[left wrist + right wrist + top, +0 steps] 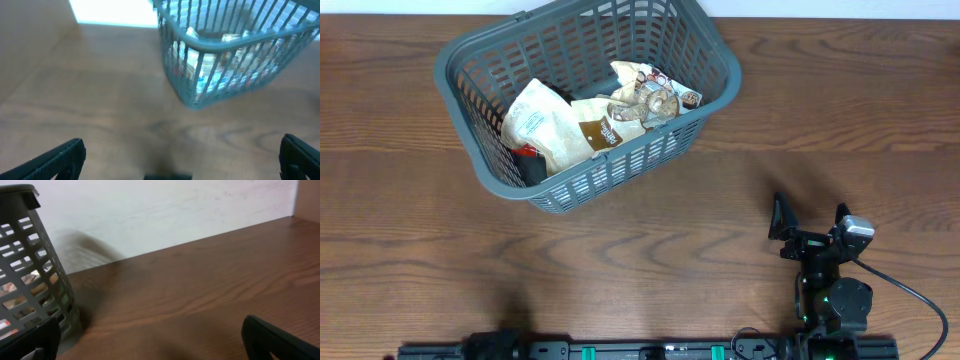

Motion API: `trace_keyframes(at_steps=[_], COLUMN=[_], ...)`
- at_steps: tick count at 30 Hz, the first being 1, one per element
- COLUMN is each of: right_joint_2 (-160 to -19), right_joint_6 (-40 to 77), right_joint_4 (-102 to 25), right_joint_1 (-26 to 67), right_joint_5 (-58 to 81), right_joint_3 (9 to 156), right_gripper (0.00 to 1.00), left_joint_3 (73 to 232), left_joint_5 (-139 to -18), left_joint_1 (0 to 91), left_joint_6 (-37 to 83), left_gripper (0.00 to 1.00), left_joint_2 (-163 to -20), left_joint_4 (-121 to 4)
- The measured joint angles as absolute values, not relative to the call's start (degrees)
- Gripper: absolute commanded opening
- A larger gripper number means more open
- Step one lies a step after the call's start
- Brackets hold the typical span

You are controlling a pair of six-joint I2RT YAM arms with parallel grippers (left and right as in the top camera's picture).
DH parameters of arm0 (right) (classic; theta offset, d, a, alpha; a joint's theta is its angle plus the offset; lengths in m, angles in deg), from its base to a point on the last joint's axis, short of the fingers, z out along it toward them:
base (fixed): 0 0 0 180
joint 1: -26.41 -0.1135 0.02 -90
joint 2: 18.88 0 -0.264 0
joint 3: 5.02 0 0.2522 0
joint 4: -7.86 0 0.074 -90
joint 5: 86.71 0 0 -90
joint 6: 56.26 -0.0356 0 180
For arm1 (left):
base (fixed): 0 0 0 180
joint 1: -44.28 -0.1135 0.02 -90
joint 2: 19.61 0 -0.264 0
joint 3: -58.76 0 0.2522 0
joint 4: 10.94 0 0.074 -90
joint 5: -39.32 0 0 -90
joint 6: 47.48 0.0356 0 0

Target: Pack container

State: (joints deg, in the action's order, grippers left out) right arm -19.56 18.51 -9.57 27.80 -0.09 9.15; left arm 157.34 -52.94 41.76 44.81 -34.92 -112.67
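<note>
The dark grey slotted basket (620, 165) stands at the table's far side, left of centre. It holds several snack packets: a pale pouch (542, 125), a brown-labelled one (605, 130) and a printed one (650, 95). My right gripper (810, 222) is open and empty near the front right, well apart from the basket. In the right wrist view its fingers (155, 342) frame bare table, with the basket (25, 255) at the left edge. My left gripper (182, 160) is open and empty, high over the table. The basket (240, 42) is ahead of it to the right. It is out of the overhead view.
A dark and red item (528, 160) lies in the basket's near left corner. The brown wooden table (650, 260) runs between the basket and the arms' black base rail (650, 350). A pale wall (175, 210) backs the table.
</note>
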Motion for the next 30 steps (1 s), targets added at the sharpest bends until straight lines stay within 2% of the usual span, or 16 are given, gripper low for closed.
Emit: trace_keyframes(at_steps=[7,19,30], right_joint_2=[-19.6,-19.6,-19.6], right_joint_6=[18.5,18.5,18.5], right_joint_4=[-9.6,-9.6,-9.6], right_joint_1=[27.8,27.8,27.8], right_joint_5=[-0.1,-0.1,0.0], right_joint_3=[9.1,9.1,9.1], right_gripper=[0.99,0.99,0.99], left_joint_3=[146.4,111.8,94.9], left_joint_5=[-56.0,-58.5,-57.2], left_joint_1=[42.1,43.1,46.7], left_joint_6=[44.8,44.4,45.3], left_gripper=[0.99,0.99,0.99], left_joint_2=[-34.0,-20.6,-20.4], left_joint_4=[-94.7,-57.1,-42.6])
